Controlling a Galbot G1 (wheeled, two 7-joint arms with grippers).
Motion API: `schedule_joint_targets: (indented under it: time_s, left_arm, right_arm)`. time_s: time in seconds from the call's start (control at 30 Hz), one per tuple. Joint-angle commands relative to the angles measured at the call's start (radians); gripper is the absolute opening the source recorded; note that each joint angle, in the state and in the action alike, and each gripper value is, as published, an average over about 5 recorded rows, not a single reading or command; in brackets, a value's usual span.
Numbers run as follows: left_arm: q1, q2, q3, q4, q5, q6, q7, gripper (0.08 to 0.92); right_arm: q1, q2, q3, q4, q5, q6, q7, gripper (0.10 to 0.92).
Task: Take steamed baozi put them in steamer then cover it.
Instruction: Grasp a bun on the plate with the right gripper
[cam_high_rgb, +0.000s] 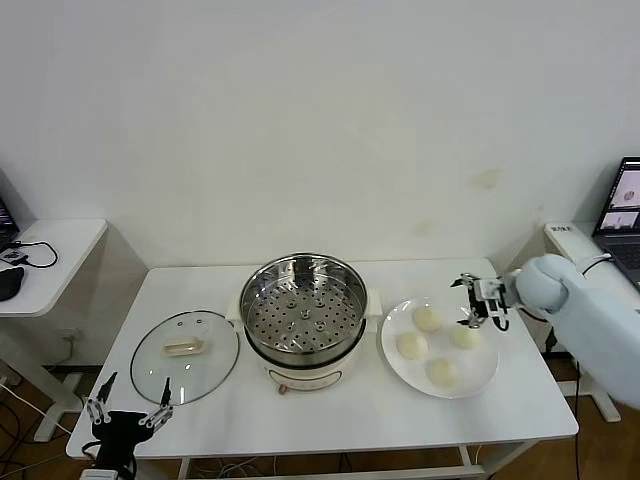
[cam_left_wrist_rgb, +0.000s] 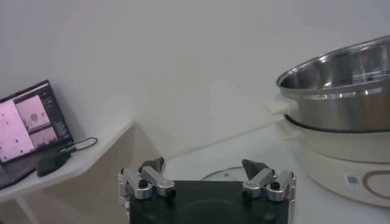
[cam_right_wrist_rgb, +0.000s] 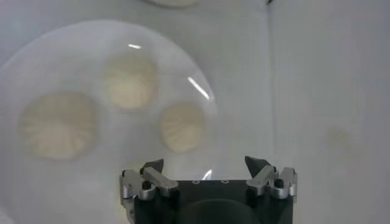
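Several cream-white steamed baozi (cam_high_rgb: 427, 318) lie on a white plate (cam_high_rgb: 478, 385) at the table's right. In the right wrist view three of them show, the nearest (cam_right_wrist_rgb: 181, 126) just ahead of my right gripper (cam_right_wrist_rgb: 205, 165). That right gripper (cam_high_rgb: 478, 300) hovers open above the plate's far right rim, holding nothing. The steel steamer (cam_high_rgb: 303, 320) stands uncovered at mid-table, its perforated tray bare. The glass cover (cam_high_rgb: 185, 355) lies flat to the steamer's left. My left gripper (cam_high_rgb: 128, 405) waits open at the front-left table edge, facing the wall.
A side table (cam_high_rgb: 50, 250) with cables stands at the left. Another at the right carries a laptop (cam_high_rgb: 625, 205). The wall runs close behind the work table. Bare tabletop (cam_high_rgb: 350, 415) lies in front of the steamer.
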Motion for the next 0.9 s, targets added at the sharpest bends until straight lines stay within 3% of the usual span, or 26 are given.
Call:
schedule_joint_targets:
  time_s: [0.03,0.9]
  left_arm:
    - [-0.003,0.001,-0.011,0.001,0.000,0.001,-0.001,0.823]
    - [-0.013,0.001,-0.042,0.023,-0.008,-0.005,0.000,0.823]
  right_arm:
    - [0.123,0.062,-0.185,-0.102,0.005,0.011,-0.075,0.823]
    - [0.110,0.278,-0.133,-0.343,-0.099,0.017,-0.001,0.823]
